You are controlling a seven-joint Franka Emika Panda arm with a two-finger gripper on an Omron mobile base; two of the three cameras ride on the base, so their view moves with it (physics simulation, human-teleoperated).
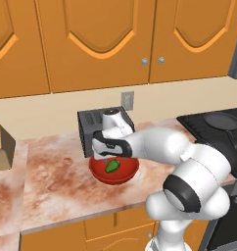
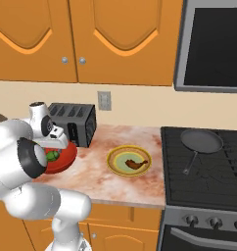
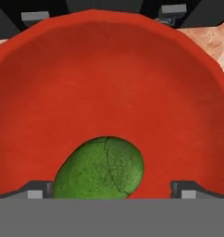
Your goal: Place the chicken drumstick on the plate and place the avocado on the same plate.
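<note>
The pincer (image 1: pixel 110 161) hangs over the red bowl (image 1: pixel 114 170) in the left base view, pointing down into it. Its fingers stand apart, one on each side of the avocado (image 1: pixel 111 166), which lies inside the bowl. The bowl stands on the marbled counter (image 1: pixel 52 181), roughly midway between the front edge and the back wall, and just in front of the dark toaster (image 1: pixel 91 127). At the left edge of the counter there is a brown box (image 1: pixel 2 146). At the right the stove (image 1: pixel 213 132) begins, with a dark frying pan (image 1: pixel 223 121) on it.

In the right base view the white arm covers much of the bowl (image 2: pixel 61 159), and a small piece of the avocado (image 2: pixel 52 156) shows above its rim. The plate (image 2: pixel 130 161) stands on the counter (image 2: pixel 101 181) near its right end, beside the stove (image 2: pixel 208 166), well apart from the bowl. The chicken drumstick (image 2: pixel 136 164) lies on the plate, on the pale green centre. The frying pan (image 2: pixel 202 140) rests on the stove (image 2: pixel 208 166). The toaster (image 2: pixel 74 122) stands at the back wall, behind the bowl.

In the hand view the bowl (image 3: pixel 109 83) is seen from very near. The avocado (image 3: pixel 101 170) lies on its bottom, between the two fingertips (image 3: pixel 36 190), which are wide apart and do not touch it.
</note>
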